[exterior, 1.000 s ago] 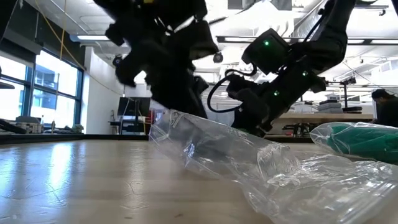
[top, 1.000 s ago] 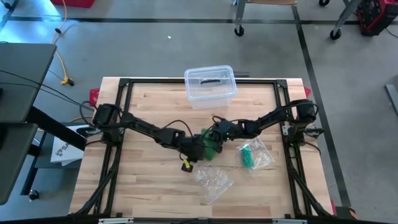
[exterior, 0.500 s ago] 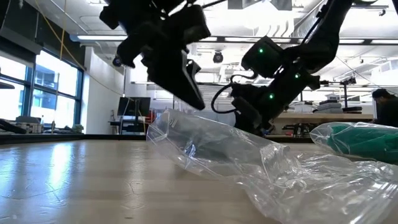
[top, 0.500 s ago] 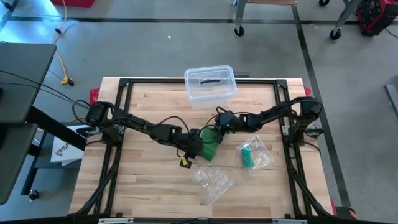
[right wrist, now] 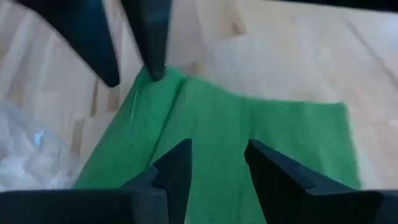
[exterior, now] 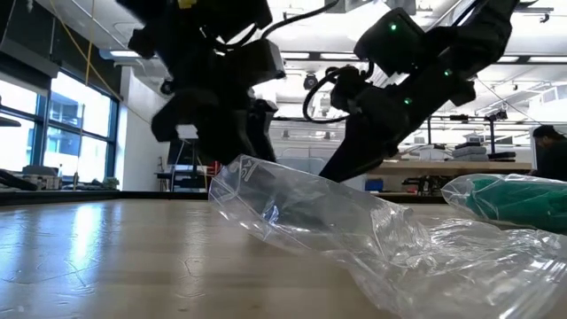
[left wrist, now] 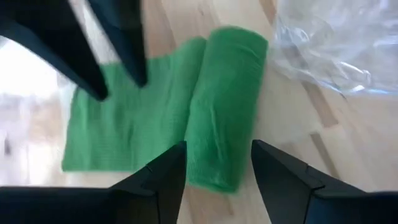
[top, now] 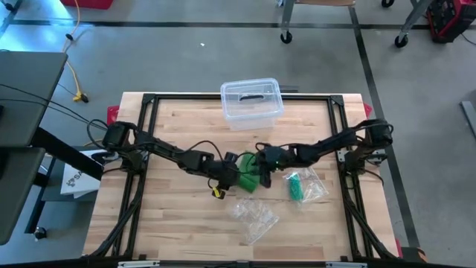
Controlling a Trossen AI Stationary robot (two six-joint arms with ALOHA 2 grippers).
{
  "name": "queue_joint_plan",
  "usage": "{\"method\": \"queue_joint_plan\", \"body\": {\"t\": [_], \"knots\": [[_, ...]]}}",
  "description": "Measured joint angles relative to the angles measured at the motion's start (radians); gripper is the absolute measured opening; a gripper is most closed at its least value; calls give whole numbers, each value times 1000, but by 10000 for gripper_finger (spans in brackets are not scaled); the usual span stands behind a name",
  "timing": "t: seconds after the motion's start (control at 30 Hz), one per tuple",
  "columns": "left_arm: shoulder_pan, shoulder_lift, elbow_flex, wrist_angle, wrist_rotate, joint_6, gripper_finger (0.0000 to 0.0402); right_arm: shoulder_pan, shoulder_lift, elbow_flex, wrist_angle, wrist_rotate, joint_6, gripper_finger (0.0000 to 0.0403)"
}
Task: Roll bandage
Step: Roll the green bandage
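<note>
Mid-worktop (top: 178,205), we see the green bandage (top: 251,177) lying partly rolled between both arms. The left end effector (top: 232,172) and right end effector (top: 262,173) hover over it from opposite sides, fingers parted, gripping nothing.

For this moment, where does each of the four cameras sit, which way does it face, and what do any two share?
High view: above, looking straight down on table, both arms, green bandage.
Low view: at tabletop height, looking level past a clear bag to both arms.
Left wrist view: behind left gripper, open, over the partly rolled bandage.
Right wrist view: behind right gripper, open, over the bandage's flat part.
Shared: both wrist views show the bandage and the other arm's fingers.
</note>
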Motion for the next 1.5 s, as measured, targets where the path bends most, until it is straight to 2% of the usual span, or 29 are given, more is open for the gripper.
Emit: {"method": "queue_joint_plan", "body": {"t": [0.17,0.37,0.63,0.7,0.93,1.13,1.3,1.5], "knots": [[0,8,-40,116,35,83,180,36,10,0,2,8,9,149],[1,21,-54,136,74,109,180,18,10,0,-21,22,54,149],[18,91,-50,203,18,97,180,-22,62,1,-43,37,73,149],[24,95,-50,203,18,74,180,-32,91,3,-47,78,102,149],[55,94,-48,159,137,-51,175,-64,114,7,-99,223,223,149],[62,94,-50,149,196,-107,170,-98,114,5,-111,212,231,149],[61,96,-17,128,284,-234,170,-104,115,4,-113,181,218,149],[75,101,32,122,279,-261,170,-104,117,2,-105,177,217,149]]}}
